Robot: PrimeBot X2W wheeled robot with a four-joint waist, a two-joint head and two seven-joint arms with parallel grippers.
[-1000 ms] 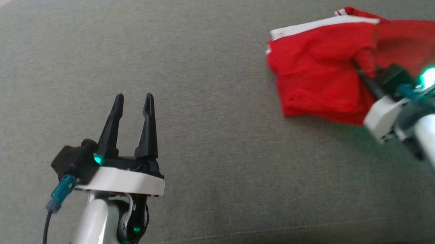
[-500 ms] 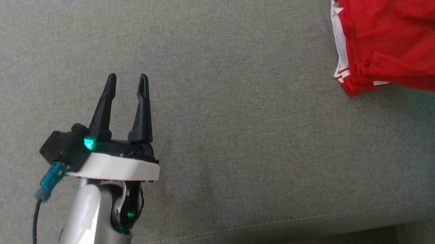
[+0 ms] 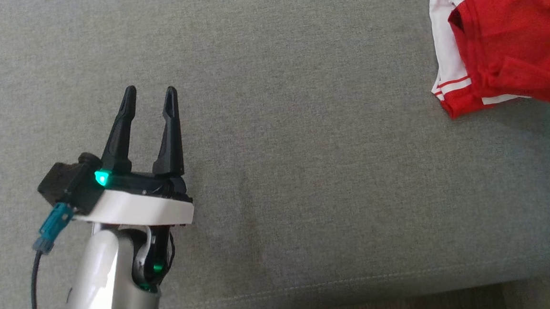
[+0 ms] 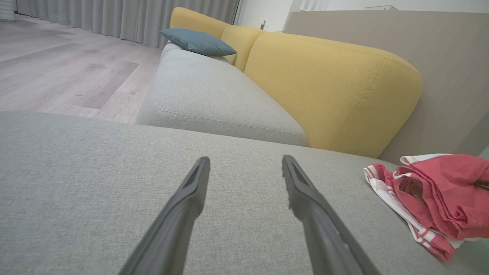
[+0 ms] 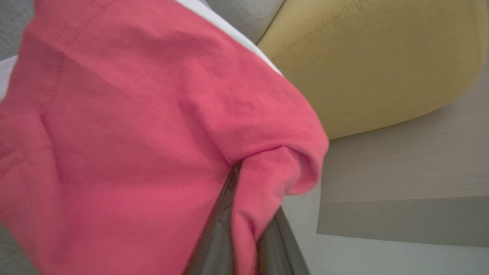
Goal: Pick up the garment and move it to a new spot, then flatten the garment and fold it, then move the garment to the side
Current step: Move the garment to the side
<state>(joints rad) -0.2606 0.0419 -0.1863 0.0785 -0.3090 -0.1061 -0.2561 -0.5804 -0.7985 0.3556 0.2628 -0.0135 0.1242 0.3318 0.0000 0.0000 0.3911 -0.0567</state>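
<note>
1. Since earlier, the red white-trimmed cloth garment [image 3: 511, 39] sits further right of the spread, empty left gripper [image 3: 149, 93].
2. Right gripper [image 5: 248, 214] clamps it on the grey fabric sofa seat [image 3: 304, 172]; seemingly relocating; next, release there.

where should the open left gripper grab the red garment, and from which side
The white striped hem corner of the red garment: it's the nearest loose edge, facing the left gripper. Probably come in low from the robot's left, across the cushion.

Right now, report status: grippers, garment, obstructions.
Left gripper open, empty. Right gripper shut on red garment, bunched on grey cushion. Yellow backrest beyond it.
</note>
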